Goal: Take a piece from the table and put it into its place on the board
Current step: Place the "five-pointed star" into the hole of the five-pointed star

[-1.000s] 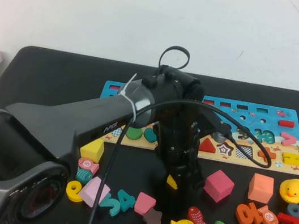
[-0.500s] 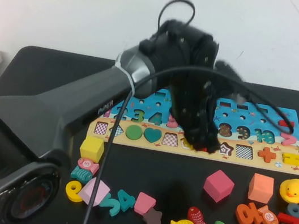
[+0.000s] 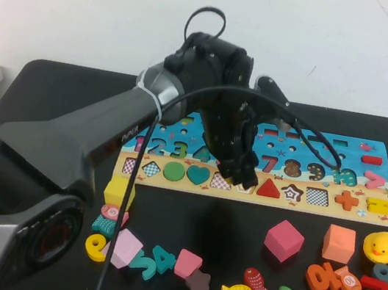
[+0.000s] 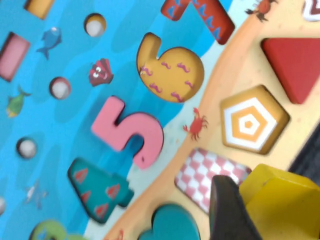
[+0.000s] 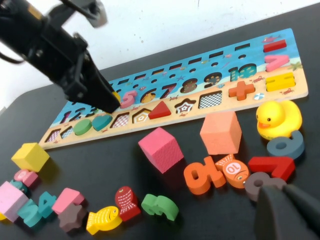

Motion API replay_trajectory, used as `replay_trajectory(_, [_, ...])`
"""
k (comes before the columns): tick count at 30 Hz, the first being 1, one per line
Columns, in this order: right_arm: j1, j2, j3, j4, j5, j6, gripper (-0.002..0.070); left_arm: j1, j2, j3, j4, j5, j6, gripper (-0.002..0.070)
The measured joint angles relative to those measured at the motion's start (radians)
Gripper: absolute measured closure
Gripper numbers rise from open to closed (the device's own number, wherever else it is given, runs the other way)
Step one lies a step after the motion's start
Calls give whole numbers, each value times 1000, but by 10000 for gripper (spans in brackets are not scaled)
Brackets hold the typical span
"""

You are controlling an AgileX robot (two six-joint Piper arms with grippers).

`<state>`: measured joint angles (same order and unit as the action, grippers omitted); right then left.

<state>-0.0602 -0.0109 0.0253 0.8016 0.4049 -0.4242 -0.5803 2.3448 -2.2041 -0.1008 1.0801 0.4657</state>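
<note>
Piece: a yellow piece (image 4: 280, 200) is gripped in the left claw (image 3: 238, 169), clenched on it, above the board's shape row near the middle of the bench; in the high view it is mostly hidden by the claw.
Board: the board (image 3: 383, 214) lies along the far half of the bench, toward the right edge.
Slots: in the left wrist view a checkered empty slot (image 4: 210, 175) is seen just beside the held piece, with a pentagon slot (image 4: 250, 122) next to it and a red triangle (image 4: 300, 57) already seated beyond.
Done: the piece has been lifted off the bench and carried over the board.
Left: the piece is not yet seated; it is judged that alignment with the matching slot, lowering and release remain. Which slot fits cannot be told, as the piece's outline is partly hidden.
Right claw: the right claw (image 5: 285, 210) is held high near the right front corner of the bench, outside the high view; it is closed.
Loose pieces: a pink cube (image 3: 284, 240), an orange cube (image 3: 339, 243), a duck (image 3: 380, 246) and many numbers are spread along the front of the bench.
Change: 1 s ago the left claw was low over the bench in front of the board, with yellow showing at its tip; 0.5 s ago it was raised and swinging over the board; now it has settled further left over the shape row.
</note>
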Motion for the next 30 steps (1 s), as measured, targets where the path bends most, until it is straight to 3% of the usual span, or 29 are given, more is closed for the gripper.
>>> replay_trajectory(30, [0,0,0,1,-3,-22,658,2,84,0,-58,-167,31,363])
